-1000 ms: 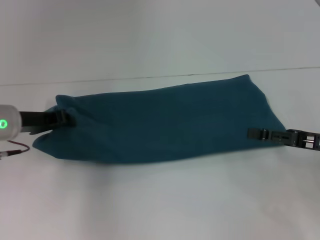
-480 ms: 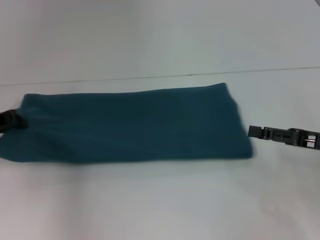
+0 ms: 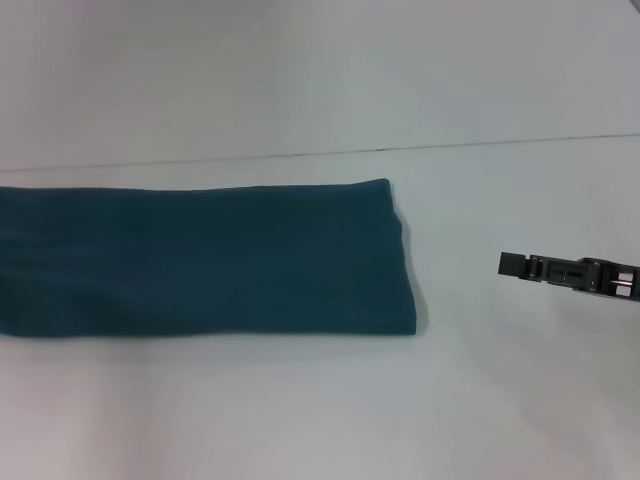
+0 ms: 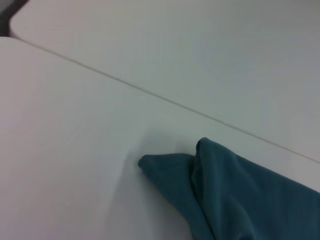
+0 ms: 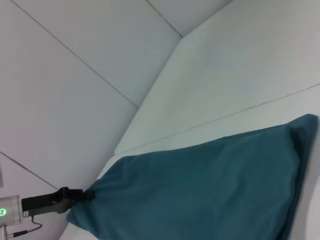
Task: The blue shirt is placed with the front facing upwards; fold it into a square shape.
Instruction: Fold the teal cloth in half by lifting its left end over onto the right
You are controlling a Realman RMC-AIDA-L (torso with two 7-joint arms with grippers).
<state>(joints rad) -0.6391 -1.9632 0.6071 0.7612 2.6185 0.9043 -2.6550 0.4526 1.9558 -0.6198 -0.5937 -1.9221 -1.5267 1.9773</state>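
Teal blue shirt (image 3: 200, 260) folded flat, left pincer (image 5: 82, 194) gripping its corner, right pincer (image 3: 512, 264) apart, state unclear.

the blue shirt (image 3: 200, 260) has slid leftward, away from the right pincer (image 3: 512, 265).

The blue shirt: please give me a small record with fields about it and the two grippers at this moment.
item: blue shirt, folded to a long band, print hidden
position: flat on the white table, its left end leaves the head view
left gripper: at the shirt's far left end, seen only in the right wrist view, shut on a bunched corner
right gripper: over bare table, right of the shirt, not touching
square shape: not yet
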